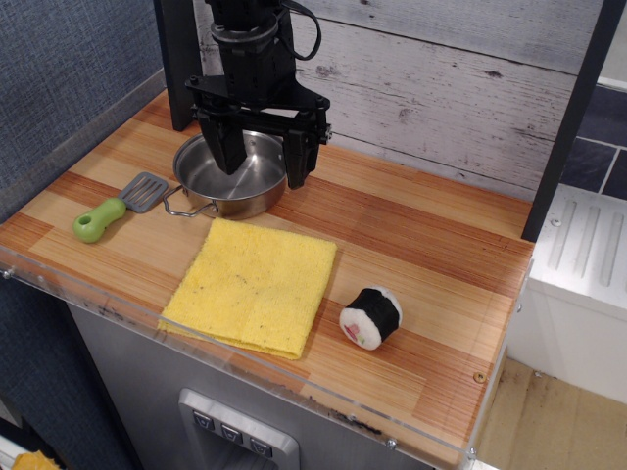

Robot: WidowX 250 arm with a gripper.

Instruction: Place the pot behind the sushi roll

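Observation:
The shiny steel pot (230,176) stands at the back left of the wooden counter, one wire loop handle pointing to the front left. My gripper (262,164) hangs over it with its black fingers spread wide: the left finger (228,147) is above the pot, the right finger (299,162) is at or just outside its right rim. The gripper is open and holds nothing. The sushi roll (370,317) lies on its side near the front right of the counter, white end with pink-green centre facing front left, far from the pot.
A yellow cloth (252,285) lies flat between pot and sushi roll. A spatula (120,207) with a green handle lies left of the pot. A whitewashed plank wall (441,88) backs the counter. A clear strip edges the counter front (245,367).

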